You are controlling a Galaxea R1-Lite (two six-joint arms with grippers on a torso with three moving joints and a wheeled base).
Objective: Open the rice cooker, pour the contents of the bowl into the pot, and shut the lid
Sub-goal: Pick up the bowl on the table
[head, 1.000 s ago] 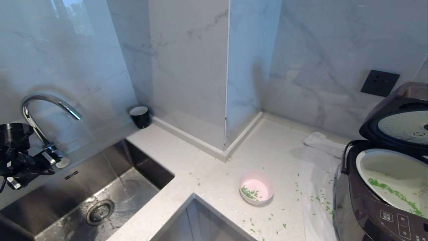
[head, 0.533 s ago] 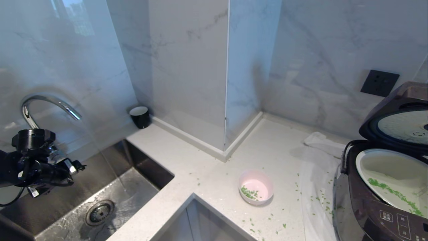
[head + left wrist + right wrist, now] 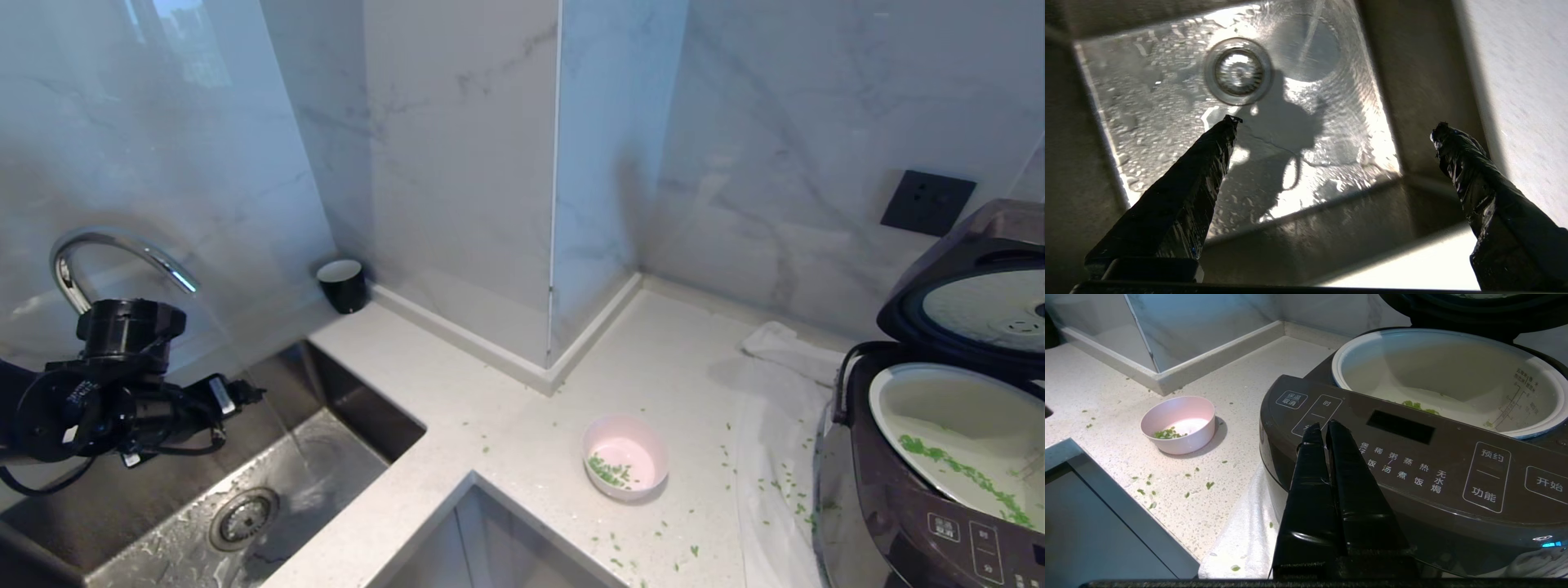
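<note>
Two pincers: left pincer [image 3: 1331, 124] spread wide above the sink [image 3: 1167, 122], right pincer [image 3: 1323, 426] clenched, hiding some cooker buttons.

rice cooker [image 3: 1412, 457] panel buttons reading 预约, 功能, 开始, 保温取消

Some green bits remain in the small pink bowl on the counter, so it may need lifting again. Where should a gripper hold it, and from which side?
Best grip is probably the thin rim of the small round pale pink bowl, one finger inside and one outside, coming from above. It stands upright and open, with smooth sloping walls and no handle. The rim side away from the green chopped bits looks best. The open left gripper is above the steel sink.
</note>
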